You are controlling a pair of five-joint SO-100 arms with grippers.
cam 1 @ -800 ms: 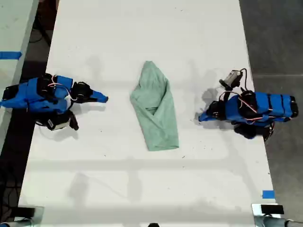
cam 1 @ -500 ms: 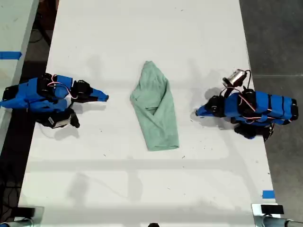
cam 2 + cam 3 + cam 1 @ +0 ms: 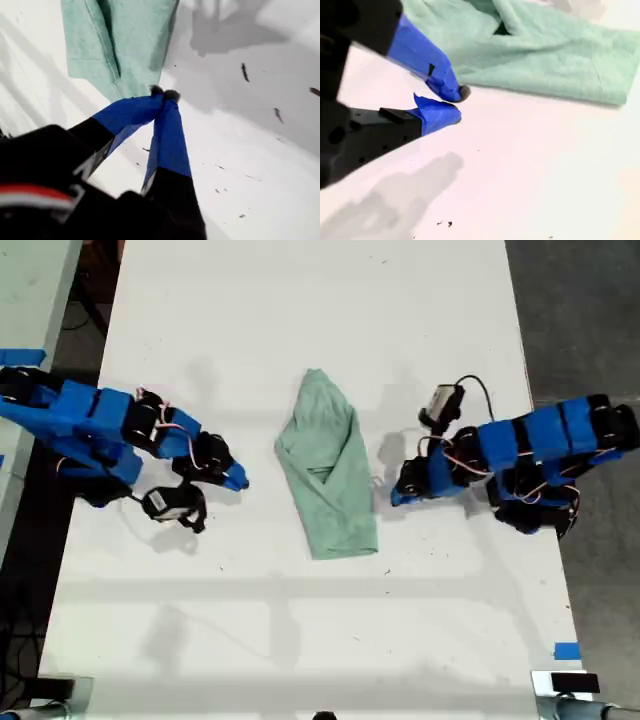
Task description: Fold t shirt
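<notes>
Evidently the approach step: in the exterior view, left to right, one gripper (image 3: 236, 480), the half-folded t shirt (image 3: 328, 466) mid-table (image 3: 300, 640), another gripper (image 3: 398, 496). My first gripper (image 3: 164, 93) closed, empty; my second gripper (image 3: 459, 104) closed too. Next: open, seize an edge.

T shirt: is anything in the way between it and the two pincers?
Nothing visible is. Only bare white table lies between the t shirt and my second pincer. My first pincer points right at the cloth's edge with nothing between them.
</notes>
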